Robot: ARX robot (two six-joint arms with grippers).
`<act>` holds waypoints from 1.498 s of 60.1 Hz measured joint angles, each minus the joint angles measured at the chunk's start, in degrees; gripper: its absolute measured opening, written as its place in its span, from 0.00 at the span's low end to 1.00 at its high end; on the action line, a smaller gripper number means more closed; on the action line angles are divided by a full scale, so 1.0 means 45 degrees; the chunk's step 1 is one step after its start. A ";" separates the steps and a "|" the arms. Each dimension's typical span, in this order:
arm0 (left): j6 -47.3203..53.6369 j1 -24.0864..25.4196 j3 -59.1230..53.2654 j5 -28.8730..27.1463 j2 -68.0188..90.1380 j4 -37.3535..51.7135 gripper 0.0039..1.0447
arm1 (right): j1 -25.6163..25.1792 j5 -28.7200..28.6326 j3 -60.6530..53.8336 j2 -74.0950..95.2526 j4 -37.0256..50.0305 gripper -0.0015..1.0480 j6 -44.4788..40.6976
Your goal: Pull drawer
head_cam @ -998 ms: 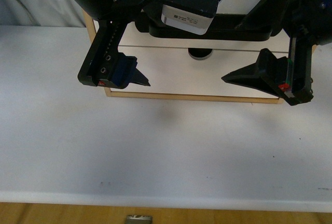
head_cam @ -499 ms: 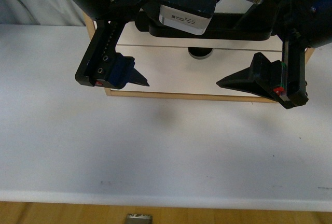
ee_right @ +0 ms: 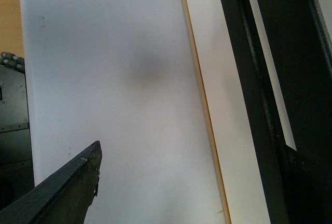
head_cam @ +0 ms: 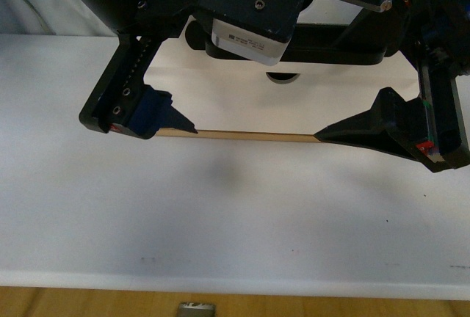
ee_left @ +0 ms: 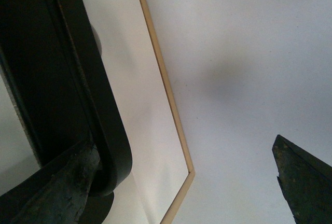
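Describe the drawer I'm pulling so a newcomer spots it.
Start at the white table; a light-wood cabinet stands toward its back. The drawer is its white front, marked by a long black bar handle and a half-round notch.

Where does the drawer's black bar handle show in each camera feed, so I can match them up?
Front view: the black bar handle runs level across the upper part.
Left wrist view: it is the dark band with a rounded end.
Right wrist view: it is the long dark bar.
Shared landmark: the pale wooden bottom edge strip of the cabinet frame, running alongside the handle in both wrist views.
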 joint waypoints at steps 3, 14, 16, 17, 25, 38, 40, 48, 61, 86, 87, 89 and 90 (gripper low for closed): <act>0.0078 -0.0034 -0.0151 -0.0005 -0.0126 0.0005 0.94 | 0.0000 -0.0039 -0.0117 -0.0136 -0.0029 0.91 -0.0024; 0.0457 -0.0155 -0.1520 0.0083 -0.1132 0.0437 0.94 | 0.0117 -0.0141 -0.1088 -0.1073 -0.0185 0.91 -0.0282; 0.0554 -0.0160 -0.1812 0.0136 -0.1336 0.0544 0.94 | 0.0160 -0.0131 -0.1307 -0.1287 -0.0233 0.91 -0.0355; 0.0578 -0.0165 -0.1943 0.0160 -0.1423 0.0593 0.94 | 0.0185 -0.0131 -0.1413 -0.1389 -0.0238 0.91 -0.0393; 0.0763 -0.0257 -0.2890 0.0345 -0.2181 0.0806 0.94 | 0.0335 -0.0136 -0.2171 -0.2079 -0.0243 0.91 -0.0583; 0.0763 -0.0457 -0.3730 0.0476 -0.2992 0.0792 0.94 | 0.0588 -0.0131 -0.2997 -0.2890 -0.0335 0.91 -0.0602; 0.0724 -0.0457 -0.3813 0.0563 -0.3055 0.0879 0.94 | 0.0588 -0.0131 -0.3099 -0.2973 -0.0238 0.91 -0.0573; 0.0364 -0.0442 -0.4090 0.1030 -0.3303 0.1287 0.94 | 0.0495 -0.0238 -0.3381 -0.3313 -0.0073 0.91 -0.0355; -0.0277 -0.0189 -0.4473 0.1642 -0.4624 0.1744 0.94 | -0.0029 -0.0641 -0.3740 -0.4333 -0.0044 0.91 0.0175; -0.2142 0.0500 -0.5489 0.2560 -0.7873 0.4663 0.94 | -0.1778 -0.0636 -0.4833 -0.7470 0.2764 0.91 0.1894; -0.2181 0.0539 -0.5547 0.2555 -0.7961 0.4789 0.94 | -0.1831 -0.0583 -0.4886 -0.7577 0.2905 0.91 0.1991; -0.2463 0.0670 -0.5770 0.2516 -0.8223 0.5304 0.94 | -0.1972 -0.0466 -0.5047 -0.7917 0.3366 0.91 0.2302; -0.2667 0.0763 -0.5931 0.2482 -0.8388 0.5678 0.94 | -0.2059 -0.0452 -0.5168 -0.8150 0.3638 0.91 0.2492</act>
